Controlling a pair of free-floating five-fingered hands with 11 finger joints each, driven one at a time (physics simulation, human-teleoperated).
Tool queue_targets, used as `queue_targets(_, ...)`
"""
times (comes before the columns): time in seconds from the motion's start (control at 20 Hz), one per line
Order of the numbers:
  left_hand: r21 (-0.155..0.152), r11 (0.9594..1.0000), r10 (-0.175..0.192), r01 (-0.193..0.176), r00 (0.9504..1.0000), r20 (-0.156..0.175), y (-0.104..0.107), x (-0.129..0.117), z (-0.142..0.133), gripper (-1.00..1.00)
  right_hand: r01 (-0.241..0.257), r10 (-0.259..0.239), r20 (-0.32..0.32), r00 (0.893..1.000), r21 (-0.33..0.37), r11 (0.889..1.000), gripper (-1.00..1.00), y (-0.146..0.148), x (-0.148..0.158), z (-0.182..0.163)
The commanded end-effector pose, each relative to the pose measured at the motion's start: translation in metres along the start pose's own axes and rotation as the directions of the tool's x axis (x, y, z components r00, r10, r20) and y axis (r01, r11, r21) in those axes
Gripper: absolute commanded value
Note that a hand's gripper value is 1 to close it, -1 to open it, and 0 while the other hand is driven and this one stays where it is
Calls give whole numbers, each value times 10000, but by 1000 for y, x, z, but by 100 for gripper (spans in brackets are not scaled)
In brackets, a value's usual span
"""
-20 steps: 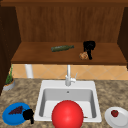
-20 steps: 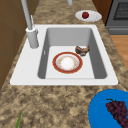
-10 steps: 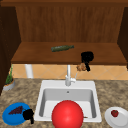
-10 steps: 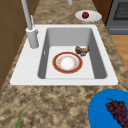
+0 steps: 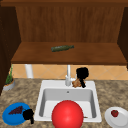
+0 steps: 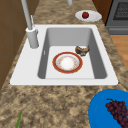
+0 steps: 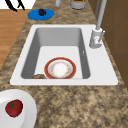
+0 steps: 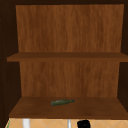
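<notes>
Starting at the front left corner of the worktop (image 5: 27,90), we find the left hand (image 5: 28,115) hanging at the right edge of the blue plate (image 5: 7,119) that carries the grapes (image 5: 16,110). We cannot tell how its fingers are set. Moving right to the sink (image 5: 40,98), the tap (image 5: 68,75) rises from the middle of its back rim, and a red round shape (image 5: 67,115) covers the front of the basin. Just right of the tap is the brown lump (image 5: 76,84), and directly above it the right hand (image 5: 82,73) points its fingers down along the lump. They look closed on it in a pinch, so we judge the lump to be grasped and carried high above the sink. We read that much as done. As far as we can see it has not been put down on anything, so setting it down is what remains. From the left side, a red-rimmed dish (image 6: 67,62) lies flat on the basin floor with a brown cup-like piece (image 6: 82,50) just beside its far edge. That piece is not the lump itself. At the front right corner stands the white plate (image 5: 121,121) with a tomato (image 5: 114,113), well apart from the right hand.
</notes>
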Motion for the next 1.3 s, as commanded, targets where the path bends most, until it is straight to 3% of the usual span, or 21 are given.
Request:
queue_targets(0.0, 0, 10000, 0, 0, 10000, 0, 0, 0, 0, 0, -122, 118, -395, 9992, -111, 9999, 100, 32, 15, 9)
queue_targets(0.2, 0, 10000, 0, 0, 10000, 0, 0, 0, 0, 0, -56, 44, -457, 9989, -254, 9997, 100, 66, 23, -3)
queue_targets(0.6, 0, 10000, 0, 0, 10000, 0, 0, 0, 0, 0, 112, -101, -289, 9995, 384, 9992, 100, 125, 32, -78)
queue_targets(0.95, 0, 10000, 0, 0, 10000, 0, 0, 0, 0, 0, 2, 1, -61, 10000, 391, 9992, 100, 173, 38, -143)
queue_targets(1.25, 0, 10000, 0, 0, 10000, 0, 0, 0, 0, 0, 20, -11, -235, 9997, 386, 9993, 100, 213, 48, -184)
